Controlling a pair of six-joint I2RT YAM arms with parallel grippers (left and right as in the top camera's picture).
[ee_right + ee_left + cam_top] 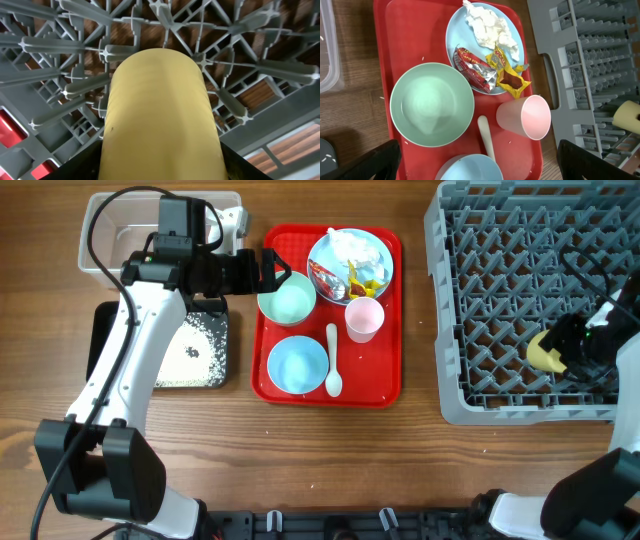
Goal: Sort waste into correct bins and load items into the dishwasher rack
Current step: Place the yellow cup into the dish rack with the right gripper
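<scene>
We are loading the dishwasher rack (500, 240) with our right arm: the right gripper (562, 348) is reaching down among the grey prongs near the rack's near side, and its claw is pinching the yellow cup (157, 115), which fills the right wrist view with a dark finger showing on either side. We cannot tell whether the cup is touching the lattice yet. The step in hand, as we judge it, is seating this cup, so the next move is calling for us to ease it between the prongs, spread the fingers and lift straight out without snagging. Meanwhile we are hovering the left gripper (278, 272), claw spread wide and holding nothing, over the red tray (390, 385), just above the mint bowl (287, 298). That bowl looks like the left arm's likely pick, and taking it is going to need one finger inside the rim and one outside. On the tray we are also seeing the blue bowl (297, 365), the white spoon (332, 360), the pink cup (364, 318) standing upright, and the plate (385, 255) carrying the wrappers (490, 67) and the tissue (490, 27). Beside the tray we are keeping the clear tub (100, 230) and the black tray (100, 330), where rice grains (195, 345) are lying.
</scene>
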